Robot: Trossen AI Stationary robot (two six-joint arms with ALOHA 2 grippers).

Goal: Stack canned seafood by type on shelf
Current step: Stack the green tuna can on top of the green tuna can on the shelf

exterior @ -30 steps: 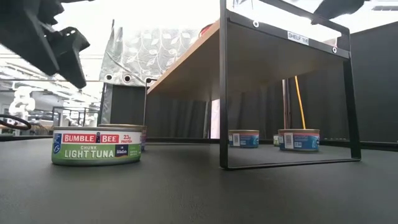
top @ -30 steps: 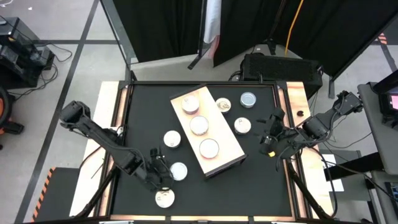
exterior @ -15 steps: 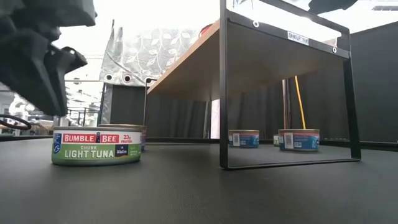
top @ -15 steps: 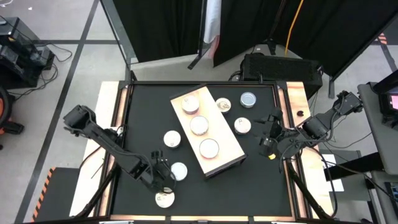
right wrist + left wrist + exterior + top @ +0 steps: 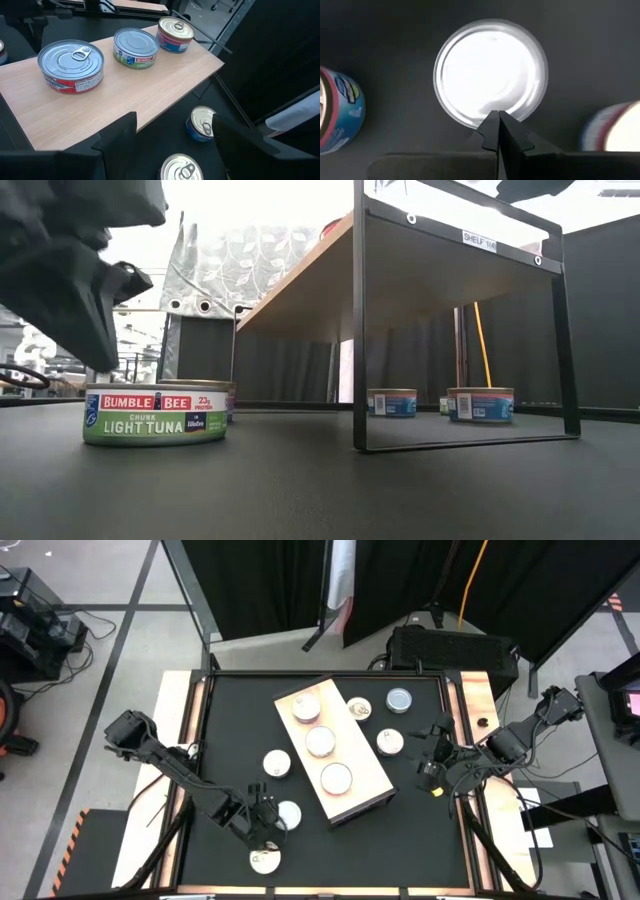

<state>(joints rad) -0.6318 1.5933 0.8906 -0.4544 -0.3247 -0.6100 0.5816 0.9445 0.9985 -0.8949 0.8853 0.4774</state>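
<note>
Canned seafood: three tins sit on the shelf (image 5: 352, 802), centre frame; others remain on the tabletop. Left gripper (image 5: 262, 830), lower left, has closed its fingers completely above a bare-topped tin (image 5: 490, 73), gripping nothing. Right gripper (image 5: 431, 766) waits open, centre right.

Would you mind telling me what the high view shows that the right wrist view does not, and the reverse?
Only the high view shows the whole left arm, its gripper shut above the front-left tins, and the right gripper beside the shelf.

Only the right wrist view shows the side labels of the shelf's tins: red, green and pink-and-blue.

Both show three tins in a row on the wooden shelf, with more on the black table.
</note>
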